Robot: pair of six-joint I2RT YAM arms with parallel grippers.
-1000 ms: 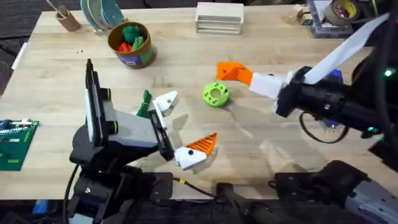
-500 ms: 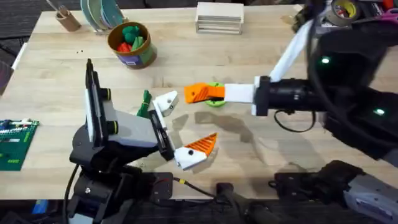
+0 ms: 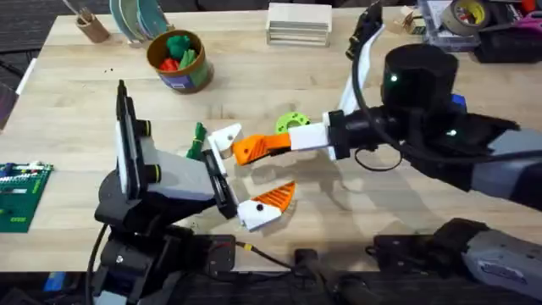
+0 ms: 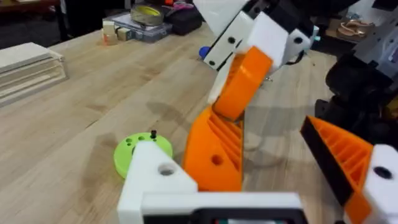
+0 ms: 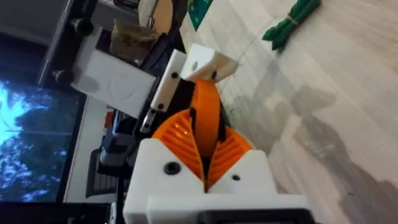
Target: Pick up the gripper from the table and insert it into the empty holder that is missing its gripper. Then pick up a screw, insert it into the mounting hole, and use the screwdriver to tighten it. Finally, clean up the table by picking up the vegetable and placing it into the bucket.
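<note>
My right gripper is pinched on the gripper, its long axis pointing across the table at the holder. Tip sits just beside that bare mount. My left gripper is spread wide, jaws apart. I judge a short push onward seats it.

The overhead camera looks down and forward from above the arms' bases, taking in the whole worktop. The left wrist camera sits low and close, facing across the boards toward the green disc. The right wrist camera looks back toward the left arm. All three share the middle where both pincers meet.
</note>
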